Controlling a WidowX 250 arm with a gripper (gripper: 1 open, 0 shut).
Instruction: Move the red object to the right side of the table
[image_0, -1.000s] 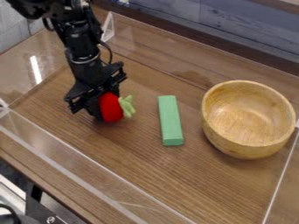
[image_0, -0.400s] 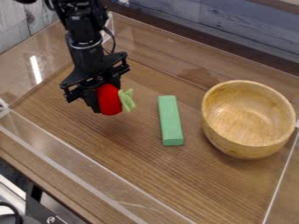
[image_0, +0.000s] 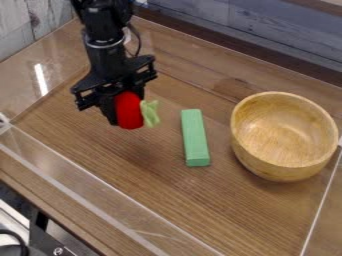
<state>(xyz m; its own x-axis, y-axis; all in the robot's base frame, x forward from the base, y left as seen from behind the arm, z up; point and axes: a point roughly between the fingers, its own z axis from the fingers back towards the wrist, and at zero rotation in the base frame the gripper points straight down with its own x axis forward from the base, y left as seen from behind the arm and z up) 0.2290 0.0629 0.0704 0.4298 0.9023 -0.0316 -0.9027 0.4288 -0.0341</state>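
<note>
No letters, numbers, labels, brands or signs could be read on anything in view; every visible surface appeared plain or too small to tell.

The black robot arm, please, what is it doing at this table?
The black robot arm holds a small rounded red toy strawberry with a light green leafy top between its jaws. The strawberry is on the left part of the picture, left of the flat green rectangular block and the round yellow-tan bowl. It is not yet at the right side of the brown wood-grain table.
</note>
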